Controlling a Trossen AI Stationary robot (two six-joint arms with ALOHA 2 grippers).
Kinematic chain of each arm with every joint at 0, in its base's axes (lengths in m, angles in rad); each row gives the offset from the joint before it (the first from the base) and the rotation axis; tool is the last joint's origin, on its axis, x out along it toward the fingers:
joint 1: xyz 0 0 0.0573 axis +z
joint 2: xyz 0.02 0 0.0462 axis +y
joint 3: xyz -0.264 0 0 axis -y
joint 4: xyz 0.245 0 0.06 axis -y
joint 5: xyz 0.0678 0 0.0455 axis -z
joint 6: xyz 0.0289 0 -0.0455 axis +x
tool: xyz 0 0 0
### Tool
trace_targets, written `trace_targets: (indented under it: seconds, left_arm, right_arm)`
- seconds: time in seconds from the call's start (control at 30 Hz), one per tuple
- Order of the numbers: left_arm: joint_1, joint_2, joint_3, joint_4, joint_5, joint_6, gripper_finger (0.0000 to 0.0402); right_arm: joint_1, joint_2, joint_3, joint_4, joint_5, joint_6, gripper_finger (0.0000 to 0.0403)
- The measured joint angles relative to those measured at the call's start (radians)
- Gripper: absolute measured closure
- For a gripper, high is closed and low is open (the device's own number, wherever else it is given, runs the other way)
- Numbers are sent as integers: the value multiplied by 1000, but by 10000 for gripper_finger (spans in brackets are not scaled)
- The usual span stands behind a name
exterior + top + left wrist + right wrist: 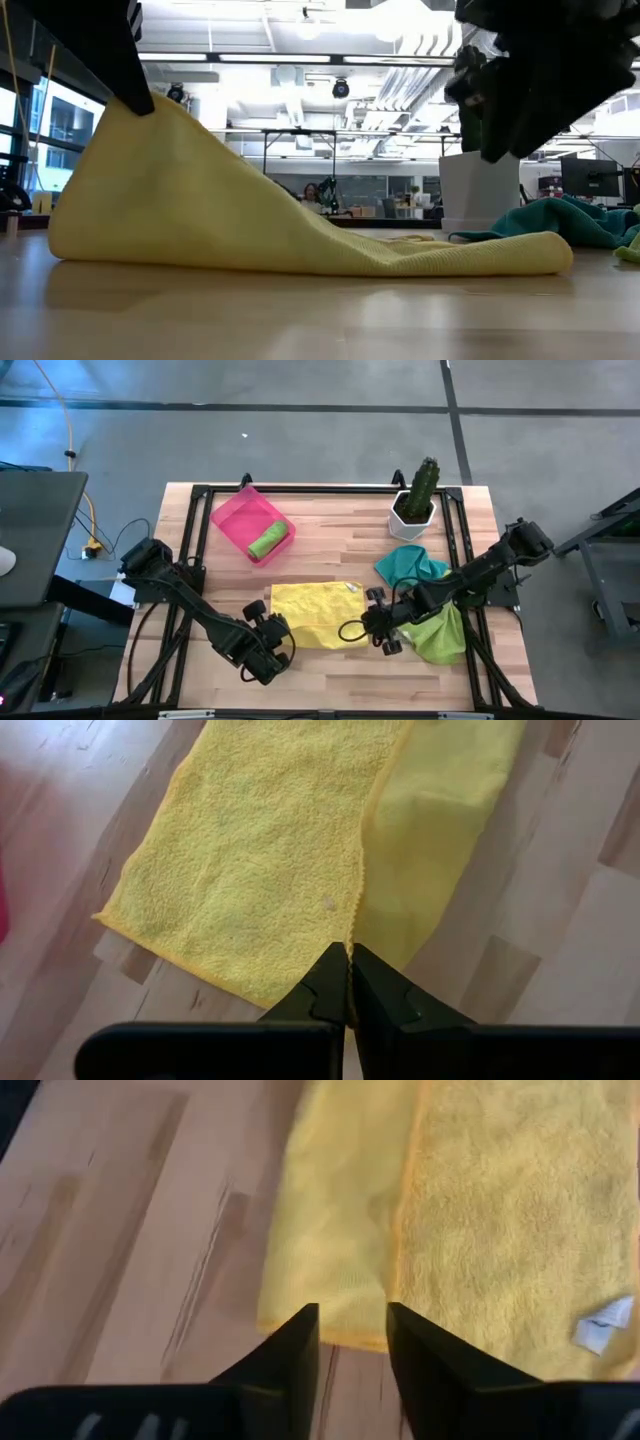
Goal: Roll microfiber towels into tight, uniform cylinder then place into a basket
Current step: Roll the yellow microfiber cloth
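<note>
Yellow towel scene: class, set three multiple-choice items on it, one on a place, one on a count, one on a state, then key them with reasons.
1. Where is the rolled green towel?
A. In the pink basket
B. Beside the cactus pot
C. Under the yellow towel

2. How many towels lie outside the basket?
A. One
B. Three
C. Five

3. How is the left pincer?
A. Wide open above bare wood
B. Shut on the yellow towel's edge
C. Holding the cactus

Key: 1 A, the rolled green towel sits inside the pink basket. 2 B, the yellow towel, teal towel and green towel lie on the table. 3 B, the left pincer pinches the yellow towel's edge.
</note>
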Motion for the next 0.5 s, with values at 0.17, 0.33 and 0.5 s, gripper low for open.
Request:
trace_targets:
  seconds: [0.17, 0.33, 0.5]
  left_arm:
    - [-2, 0, 0, 0, 1, -1, 401]
    - [-14, 0, 0, 1, 0, -3, 401]
    - [-17, 0, 0, 2, -2, -3, 401]
  right_arm:
    - [-47, 0, -56, 86, -3, 146, 261]
    - [-110, 0, -144, 194, -45, 359, 258]
    - [-161, 0, -256, 370, -157, 519, 258]
